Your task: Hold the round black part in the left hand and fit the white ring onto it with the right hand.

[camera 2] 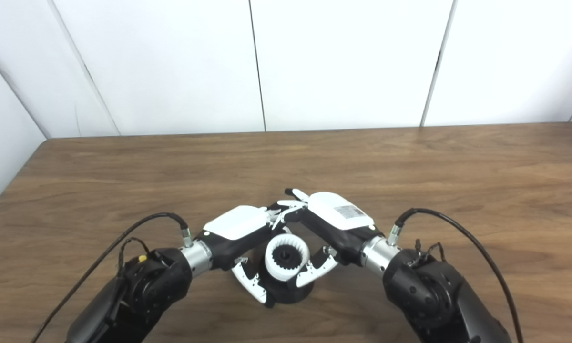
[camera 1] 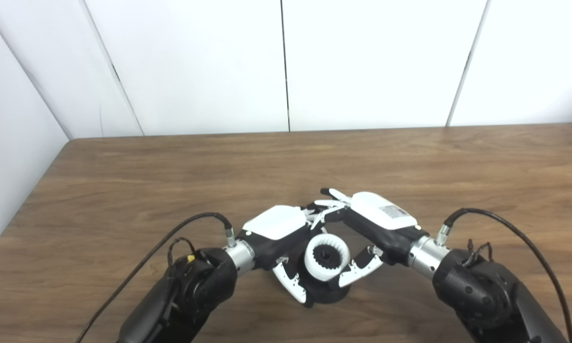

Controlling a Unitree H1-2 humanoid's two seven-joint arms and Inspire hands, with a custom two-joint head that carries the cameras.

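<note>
The round black part [camera 1: 332, 295] stands on the wooden table [camera 1: 124, 190] near the front edge. The white toothed ring [camera 1: 327, 257] sits on top of it, with a black hub showing in the ring's centre. My left hand [camera 1: 280, 229] comes in from the left, its thumb low against the black part and its fingers curled behind it. From the right, my right hand [camera 1: 379, 222] wraps around the white ring [camera 2: 286, 257], thumb at its lower right edge. The fingertips of both hands meet behind the ring, and the back of the part is hidden.
The brown table stretches wide to both sides and back to white wall panels [camera 1: 286, 62]. Black cables [camera 1: 505, 228] loop from both wrists over the table. Nothing else lies on it.
</note>
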